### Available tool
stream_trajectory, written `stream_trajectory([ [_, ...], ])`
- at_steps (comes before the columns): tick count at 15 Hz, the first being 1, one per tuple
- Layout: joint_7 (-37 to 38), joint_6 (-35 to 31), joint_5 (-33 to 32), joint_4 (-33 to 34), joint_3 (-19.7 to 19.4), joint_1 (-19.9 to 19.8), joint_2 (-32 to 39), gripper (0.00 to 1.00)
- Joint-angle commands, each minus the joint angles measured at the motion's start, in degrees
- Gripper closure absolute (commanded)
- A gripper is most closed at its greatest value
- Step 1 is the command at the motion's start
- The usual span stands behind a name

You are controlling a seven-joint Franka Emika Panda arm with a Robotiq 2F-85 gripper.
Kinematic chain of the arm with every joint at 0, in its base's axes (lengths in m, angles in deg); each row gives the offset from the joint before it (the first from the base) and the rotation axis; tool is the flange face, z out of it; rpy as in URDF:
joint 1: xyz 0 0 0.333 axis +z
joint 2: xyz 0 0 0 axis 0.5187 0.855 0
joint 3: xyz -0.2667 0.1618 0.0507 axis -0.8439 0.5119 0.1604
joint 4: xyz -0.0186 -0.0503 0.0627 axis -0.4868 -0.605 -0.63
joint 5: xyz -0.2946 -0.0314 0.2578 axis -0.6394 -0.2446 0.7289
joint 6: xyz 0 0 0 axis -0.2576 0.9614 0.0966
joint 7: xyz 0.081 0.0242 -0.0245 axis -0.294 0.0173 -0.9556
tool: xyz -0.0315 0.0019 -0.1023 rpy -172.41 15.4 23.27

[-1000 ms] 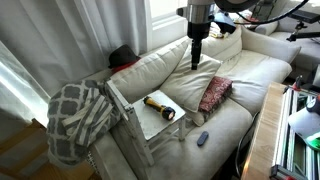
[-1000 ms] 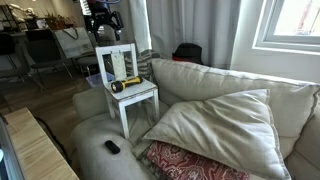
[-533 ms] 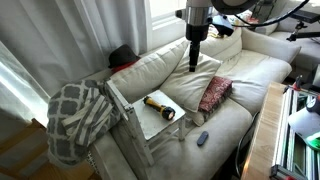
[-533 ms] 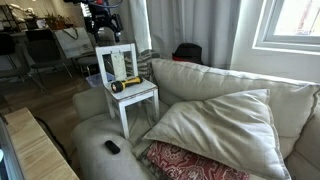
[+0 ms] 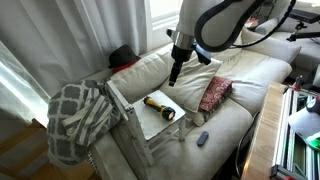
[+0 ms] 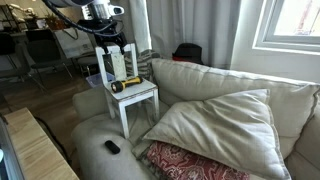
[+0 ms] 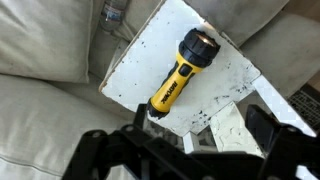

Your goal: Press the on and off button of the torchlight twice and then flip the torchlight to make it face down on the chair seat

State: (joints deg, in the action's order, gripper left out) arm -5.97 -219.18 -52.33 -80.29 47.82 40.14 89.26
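The torchlight (image 7: 185, 70), a yellow cylinder with a black head and tail, lies sideways on the pale, speckled square chair seat (image 7: 232, 72). Above the seat, the black gripper (image 7: 180, 150) hangs with its fingers spread and empty, leaving the seat's near edge in view.

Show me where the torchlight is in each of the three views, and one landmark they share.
Exterior view: the torchlight lies near the centre, on the chair seat.
Exterior view: the torchlight is left of centre, upper half.
Wrist view: centre, head toward upper right.
Shared landmark: the pale chair seat under it.
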Motion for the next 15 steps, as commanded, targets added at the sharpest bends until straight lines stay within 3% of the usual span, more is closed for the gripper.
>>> stream_trajectory([
  [1,0.47,-8.44,2.95,1.77,3.25,-0.97,6.90,0.00],
  [6,0.54,-12.73,2.21,3.73,7.77,-3.56,13.78,0.00],
  [9,3.31,-14.13,-0.54,4.17,5.28,-2.03,15.72,0.00],
  [10,2.61,-12.44,-0.35,3.36,6.65,-2.91,13.81,0.00],
  [15,3.38,-13.15,-0.96,4.09,6.10,-2.79,15.18,0.00],
])
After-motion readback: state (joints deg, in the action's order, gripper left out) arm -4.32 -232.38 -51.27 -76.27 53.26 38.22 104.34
